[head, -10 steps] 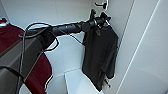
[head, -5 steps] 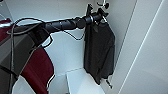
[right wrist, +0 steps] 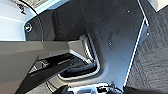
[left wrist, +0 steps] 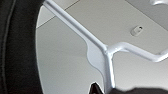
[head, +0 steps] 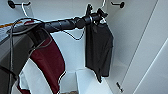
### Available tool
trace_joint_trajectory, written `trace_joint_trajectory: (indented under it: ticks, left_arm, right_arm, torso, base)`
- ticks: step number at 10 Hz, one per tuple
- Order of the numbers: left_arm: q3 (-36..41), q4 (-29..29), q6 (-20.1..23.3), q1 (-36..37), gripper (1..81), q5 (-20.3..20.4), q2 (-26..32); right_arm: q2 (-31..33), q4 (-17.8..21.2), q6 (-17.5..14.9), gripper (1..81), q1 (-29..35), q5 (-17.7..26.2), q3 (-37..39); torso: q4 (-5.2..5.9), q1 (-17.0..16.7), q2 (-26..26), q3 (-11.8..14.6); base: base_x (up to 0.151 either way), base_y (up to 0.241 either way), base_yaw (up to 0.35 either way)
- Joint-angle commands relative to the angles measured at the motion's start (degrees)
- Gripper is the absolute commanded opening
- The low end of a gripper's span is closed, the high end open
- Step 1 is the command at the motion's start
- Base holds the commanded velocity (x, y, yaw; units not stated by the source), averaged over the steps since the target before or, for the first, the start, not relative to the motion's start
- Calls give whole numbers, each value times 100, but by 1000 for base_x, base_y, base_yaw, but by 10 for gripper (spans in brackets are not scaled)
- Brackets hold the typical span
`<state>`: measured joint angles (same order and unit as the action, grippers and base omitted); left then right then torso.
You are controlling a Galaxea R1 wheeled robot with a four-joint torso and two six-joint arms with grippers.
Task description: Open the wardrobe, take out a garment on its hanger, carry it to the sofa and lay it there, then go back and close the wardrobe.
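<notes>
Carrying the hanger (head: pixel 102 20): left pincer (head: pixel 96 15) pinched it inside the open wardrobe (head: pixel 140 37), garment (head: pixel 98 50) hanging below; a level hold would prevent slipping.

Left arm (head: pixel 62 24) reaches from the left into the open wardrobe (head: pixel 140 45). Left gripper (head: pixel 96 15) sits at the top of the hanger (head: pixel 101 21), high in the wardrobe interior. Garment (head: pixel 98 50) hangs from the hanger, below the gripper, just right of centre. Second garment (head: pixel 50 65) hangs lower left, under the arm. Wardrobe door (head: pixel 155 65) stands right of the garment.
</notes>
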<state>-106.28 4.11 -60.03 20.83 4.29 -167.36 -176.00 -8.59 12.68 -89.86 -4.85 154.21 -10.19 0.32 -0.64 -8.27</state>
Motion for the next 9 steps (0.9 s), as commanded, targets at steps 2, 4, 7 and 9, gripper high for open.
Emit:
trace_joint_trajectory:
  ticks: [2, 4, 7, 9]
  left_arm:
    - [650, -349, 96, 839, 10, 72, -104]
    - [949, -420, 96, 689, 10, 89, -184]
    - [1617, -420, 96, 496, 10, 186, 105]
    - [1821, -428, 105, 338, 10, 239, 203]
  right_arm:
    - [-8, 7, -2, 811, 147, 257, -50]
    - [-8, -2, -2, 811, 147, 239, -50]
    - [1, -2, -20, 811, 112, 187, -33]
    - [-8, -55, -20, 811, 112, 125, -50]
  torso:
    - [17, 0, 0, 0]
    - [11, 0, 0, 0]
    - [11, 0, 0, 0]
    - [11, 0, 0, 0]
  base:
    - [0, 0, 0]
    - [0, 0, 0]
    - [0, 0, 0]
    - [0, 0, 0]
